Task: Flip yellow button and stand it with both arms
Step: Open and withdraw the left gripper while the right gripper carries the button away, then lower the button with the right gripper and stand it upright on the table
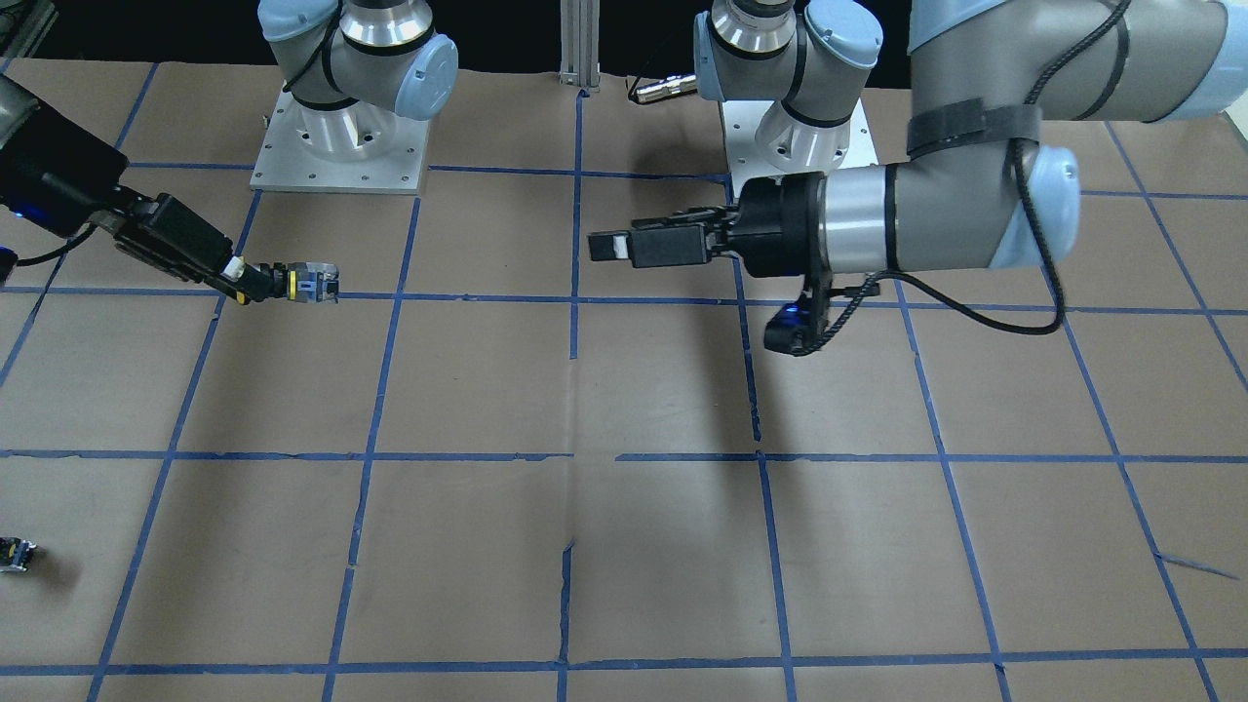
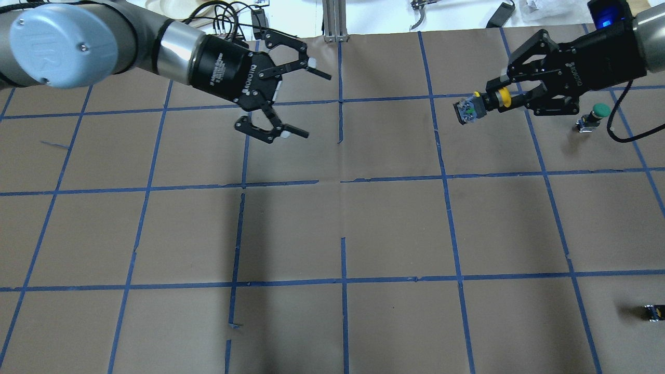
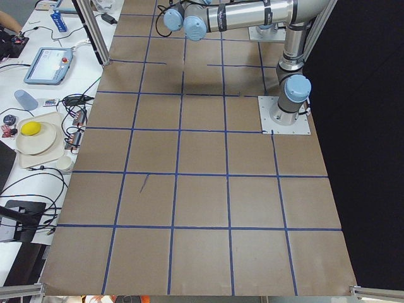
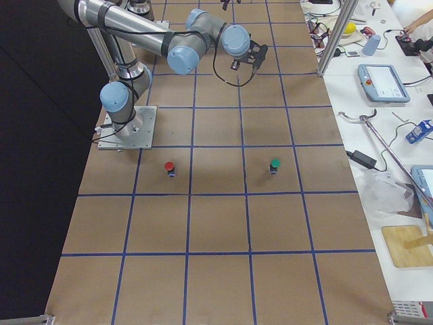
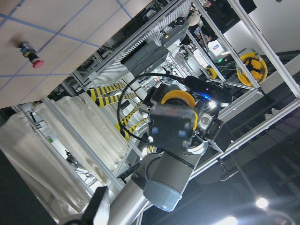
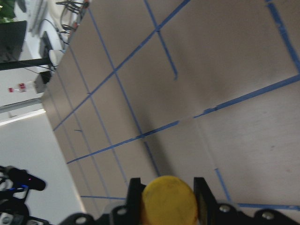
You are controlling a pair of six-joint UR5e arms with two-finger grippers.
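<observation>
The yellow button (image 2: pixel 467 110) is held level in the air, its yellow cap between the fingers and its black-and-silver body pointing toward the table's middle. My right gripper (image 2: pixel 497 97) is shut on it at the cap. This also shows in the front view, with the gripper (image 1: pixel 252 284) and the button (image 1: pixel 304 284). The right wrist view shows the cap (image 6: pixel 169 204) between the two fingers (image 6: pixel 135 193). My left gripper (image 2: pixel 307 102) is open and empty, held above the table, facing the button across a wide gap. The left wrist view shows the button (image 5: pixel 172 118) head-on.
A green-capped button (image 2: pixel 596 112) stands on the table behind the right gripper. A red-capped button (image 4: pixel 169 166) stands nearer the right arm's base. Its black-yellow body shows at the top view's right edge. Brown paper with blue tape lines (image 2: pixel 343 234) covers the table.
</observation>
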